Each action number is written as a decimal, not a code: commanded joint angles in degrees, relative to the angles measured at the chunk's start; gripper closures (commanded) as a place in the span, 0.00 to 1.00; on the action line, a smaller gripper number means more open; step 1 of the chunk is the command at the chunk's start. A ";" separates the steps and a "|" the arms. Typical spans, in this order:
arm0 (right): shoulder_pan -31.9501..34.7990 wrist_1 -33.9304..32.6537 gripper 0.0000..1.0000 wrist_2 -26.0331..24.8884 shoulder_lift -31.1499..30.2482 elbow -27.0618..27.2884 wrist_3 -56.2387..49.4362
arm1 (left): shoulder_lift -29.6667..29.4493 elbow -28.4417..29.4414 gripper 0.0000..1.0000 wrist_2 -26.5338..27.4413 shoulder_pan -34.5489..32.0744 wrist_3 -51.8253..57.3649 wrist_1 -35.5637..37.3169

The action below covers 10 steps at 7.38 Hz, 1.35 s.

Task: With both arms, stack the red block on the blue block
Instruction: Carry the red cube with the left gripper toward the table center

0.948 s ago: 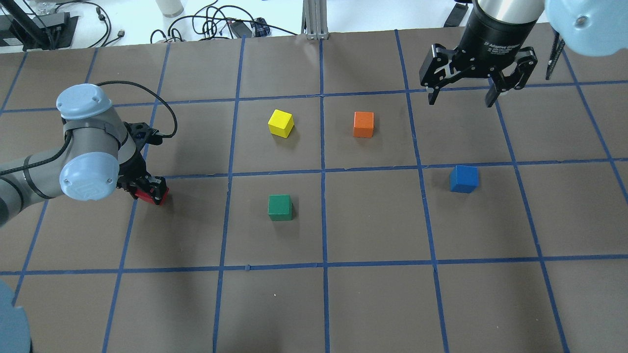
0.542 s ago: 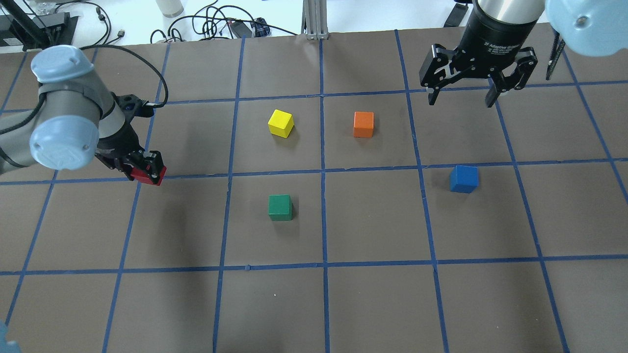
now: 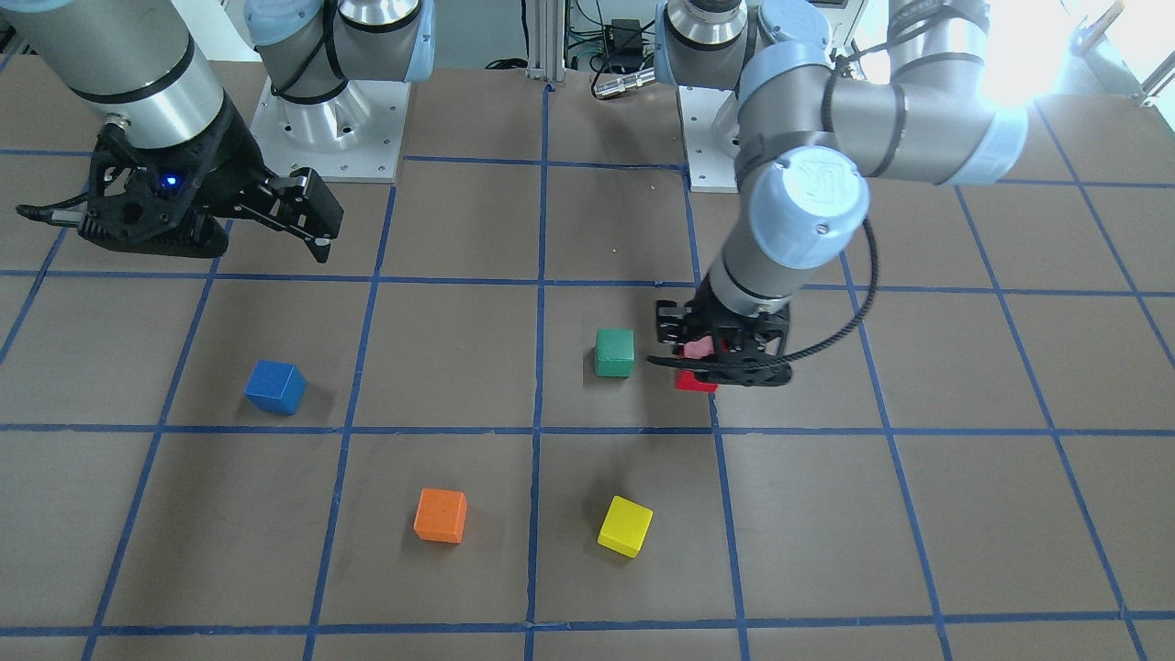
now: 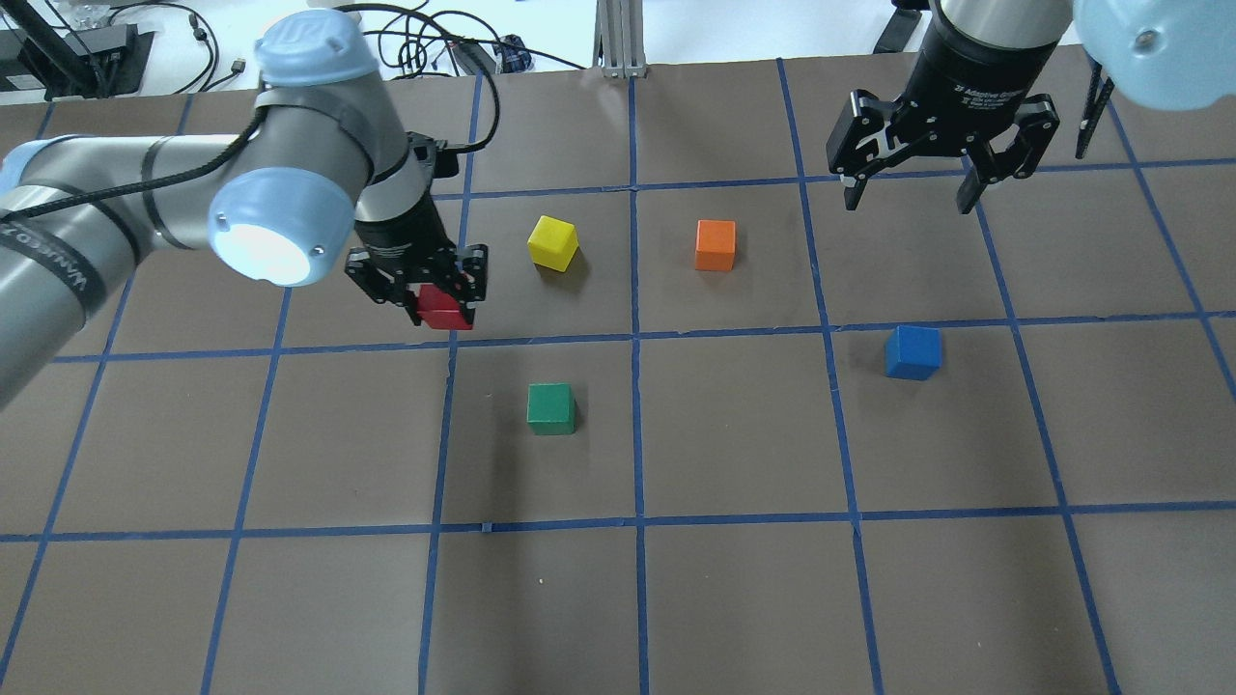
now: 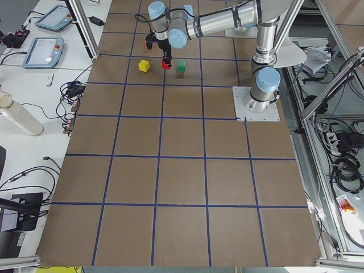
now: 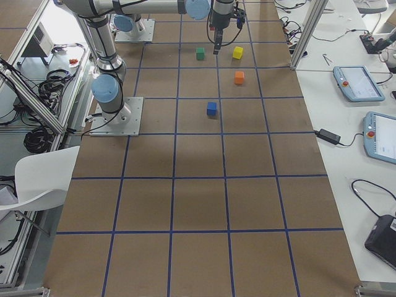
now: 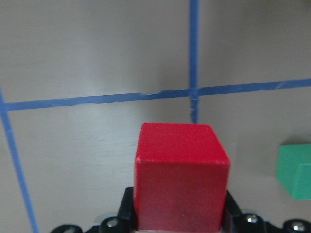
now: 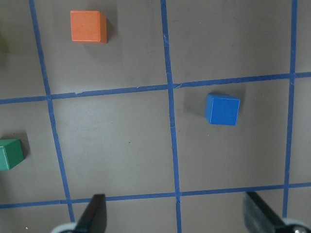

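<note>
My left gripper [image 4: 439, 299] is shut on the red block [image 4: 445, 310] and holds it above the table, left of the yellow cube. The block fills the lower middle of the left wrist view [image 7: 180, 174] and shows under the gripper in the front view [image 3: 695, 380]. The blue block [image 4: 912, 351] sits alone on the table at the right; it also shows in the front view [image 3: 274, 386] and the right wrist view [image 8: 222, 109]. My right gripper [image 4: 908, 193] is open and empty, high above the far right of the table, beyond the blue block.
A yellow cube [image 4: 553, 242] and an orange cube [image 4: 716, 244] sit in the far middle squares. A green cube [image 4: 551, 408] sits nearer, just right of the held block's column. Cables and gear lie beyond the table's far edge.
My left arm has carried the red block up off the table and to the right, from the left squares to beside the yellow cube. The right arm has stayed still.
</note>
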 commanded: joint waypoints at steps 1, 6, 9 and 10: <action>0.00 0.04 0.00 -0.10 -0.03 0.00 -0.11 | -3.34 4.63 1.00 -3.77 -9.59 -13.24 0.04; 0.00 -0.05 0.00 -0.37 -0.12 0.00 0.32 | -14.95 6.74 1.00 -6.58 -16.92 -21.54 9.27; 0.00 0.04 0.00 -0.37 -0.03 0.00 0.33 | -18.29 7.10 0.80 -5.88 -20.26 -26.31 9.45; 0.00 0.04 0.00 -0.37 -0.03 0.00 0.41 | -18.91 7.11 0.54 -5.79 -20.35 -26.40 10.06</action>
